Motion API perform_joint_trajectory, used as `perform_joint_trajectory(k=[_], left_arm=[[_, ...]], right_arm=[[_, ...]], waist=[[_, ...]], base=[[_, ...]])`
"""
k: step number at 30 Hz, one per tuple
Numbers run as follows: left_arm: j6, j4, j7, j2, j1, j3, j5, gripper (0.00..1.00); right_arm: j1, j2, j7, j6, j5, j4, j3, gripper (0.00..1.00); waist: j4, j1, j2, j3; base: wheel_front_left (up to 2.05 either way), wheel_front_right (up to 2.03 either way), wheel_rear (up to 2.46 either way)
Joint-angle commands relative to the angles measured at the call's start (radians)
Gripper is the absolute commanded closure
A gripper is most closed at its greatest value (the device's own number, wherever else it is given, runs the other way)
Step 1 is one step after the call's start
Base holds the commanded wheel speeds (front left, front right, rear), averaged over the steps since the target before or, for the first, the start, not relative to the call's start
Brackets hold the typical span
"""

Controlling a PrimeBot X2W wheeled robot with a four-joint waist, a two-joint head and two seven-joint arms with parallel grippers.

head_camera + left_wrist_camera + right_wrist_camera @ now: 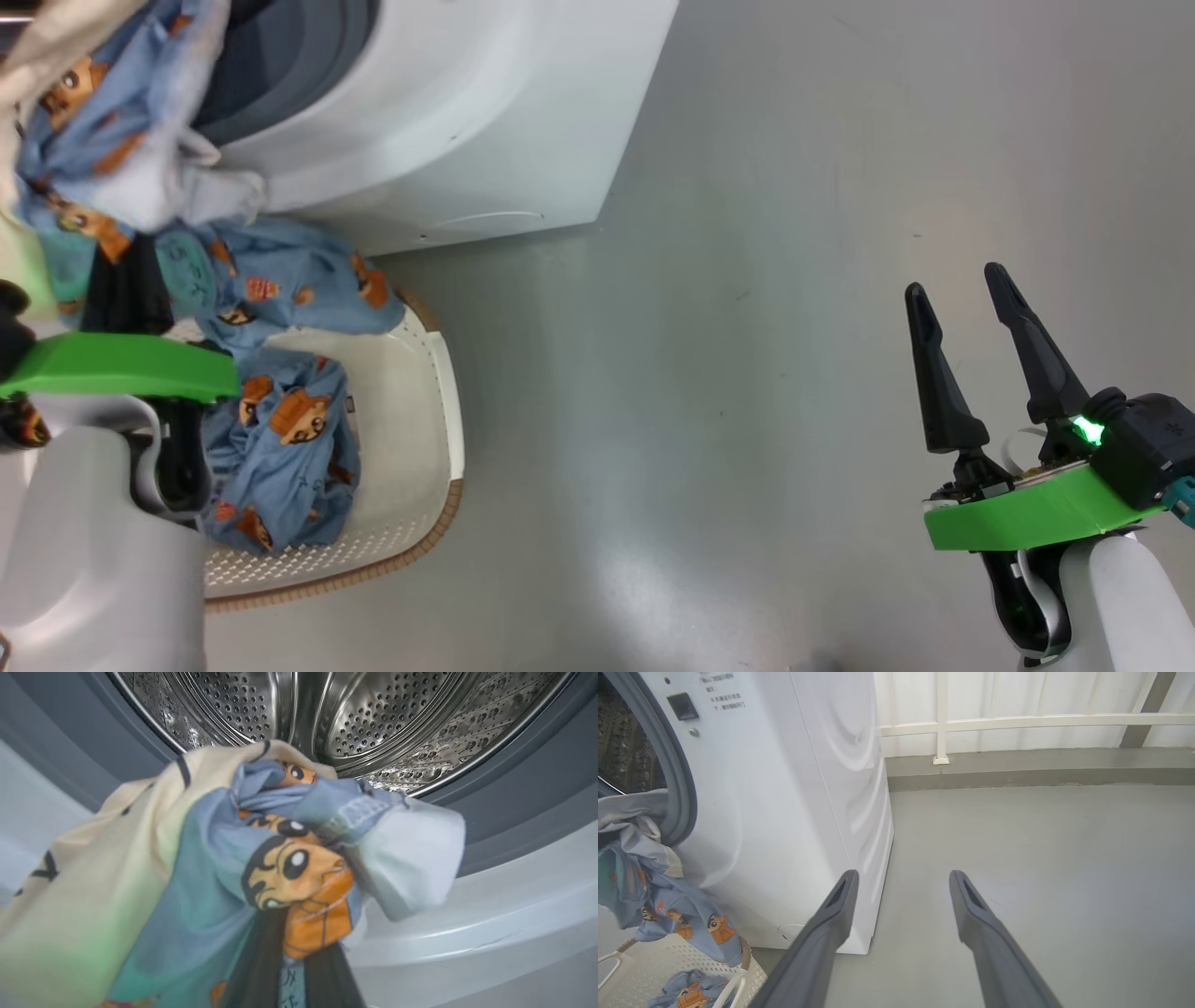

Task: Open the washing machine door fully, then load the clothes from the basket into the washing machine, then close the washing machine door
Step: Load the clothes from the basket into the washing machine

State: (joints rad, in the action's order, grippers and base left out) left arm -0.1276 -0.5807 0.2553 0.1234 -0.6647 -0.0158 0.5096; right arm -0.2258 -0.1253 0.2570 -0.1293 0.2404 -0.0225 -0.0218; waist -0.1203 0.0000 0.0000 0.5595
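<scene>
- Up close, the left wrist view gave what the others lacked: the perforated steel drum (373, 718) ringed by a grey gasket (514, 793), with the lifted clothes (289, 868) bunched right at its mouth.
- That bundle joined a cream-beige cloth (93, 882) to light blue fabric printed with an orange-brown cartoon figure. The left gripper (296, 970) was clamped tight on it, its dark fingers (334, 980) close together and their tips buried in cloth.
- From the head view, the washing machine (448, 112) stood far left and the basket (448, 401) just in front of it on the grey floor (747, 373). More blue pieces lay inside, and one trailed from the bundle down to the far rim.
- The right gripper (954, 280) hung near right over bare floor, well apart from the basket, jaws spread wide and holding nothing.
- The right wrist view added the machine's side panel, a white railing (943, 718) far behind, a dark latch socket (682, 705) and a round cap (789, 931) low on the front.
- Printed lines beside the socket were too small to read. Marks on a teal patch of fabric in the head view were blurred.
- The head view cut off the machine's top, and the left arm hid the basket's left side.
</scene>
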Motion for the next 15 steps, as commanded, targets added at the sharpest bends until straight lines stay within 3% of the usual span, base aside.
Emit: perform_joint_trajectory(k=[1, 8, 15], left_arm=[[-0.003, 0.047, 0.006, 0.033, 0.025, -0.037, -0.018, 1.0], [-0.003, 0.16, 0.006, 0.037, 0.016, -0.046, -0.049, 1.0], [-0.003, 0.151, 0.006, 0.081, -0.062, -0.024, -0.061, 1.0]], right_arm=[[0.024, -0.003, 0.005, -0.001, -0.003, -0.025, -0.02, 0.0], [0.027, 0.002, 0.005, -0.001, 0.0, -0.022, -0.021, 0.0], [0.022, 0.009, 0.005, -0.001, 0.006, -0.017, -0.034, 0.0]], waist=[[0.007, 0.0, 0.0, -0.009], [0.013, 0.0, 0.0, -0.021], [-0.001, 0.0, 0.0, -0.027]], base=[[0.0, 0.0, 0.0], [0.0, 0.0, 0.0], [0.0, 0.0, 0.0]])
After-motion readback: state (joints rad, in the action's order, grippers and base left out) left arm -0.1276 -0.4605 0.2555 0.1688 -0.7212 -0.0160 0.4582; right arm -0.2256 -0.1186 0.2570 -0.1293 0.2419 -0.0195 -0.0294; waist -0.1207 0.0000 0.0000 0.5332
